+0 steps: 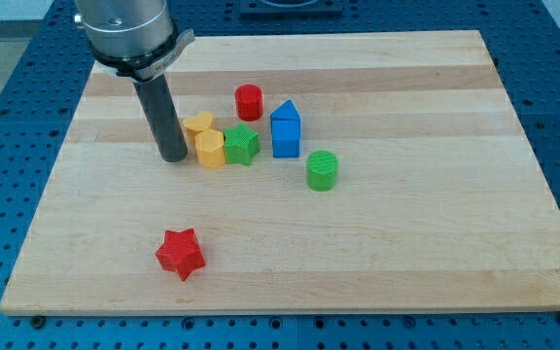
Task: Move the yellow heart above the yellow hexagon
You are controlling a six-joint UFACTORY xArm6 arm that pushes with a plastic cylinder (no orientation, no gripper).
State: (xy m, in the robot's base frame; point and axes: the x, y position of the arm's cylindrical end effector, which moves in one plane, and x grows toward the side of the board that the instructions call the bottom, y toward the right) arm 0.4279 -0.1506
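A: What is seen nearest the view's bottom?

B: A red star (pixel 181 254) is found alone on the wooden board (pixel 406 243), well apart from everything else, toward the lower left.

A: And further up?

B: A green cylinder (pixel 322 170) is placed right of centre. Beyond it, a cluster is formed: a yellow hexagon (pixel 210 149) is set touching a green star (pixel 242 145) on its right, and two blue blocks (pixel 285 130), a cube with a triangle just behind it, are stood just beside the green star on the right.

A: Where is the yellow heart located?

B: The yellow heart (pixel 197 123) is seen directly above the yellow hexagon, touching its upper-left edge. A red cylinder (pixel 249 101) is placed farther up still, to the right of the heart and near the blue blocks.

A: How is my tip positioned?

B: My tip (pixel 173 157) is rested on the board just left of the yellow hexagon, and below-left of the heart; whether the hexagon is touched cannot be told. No grasp is made by it: a plain rod is all that is carried, so nothing can be clenched or released.
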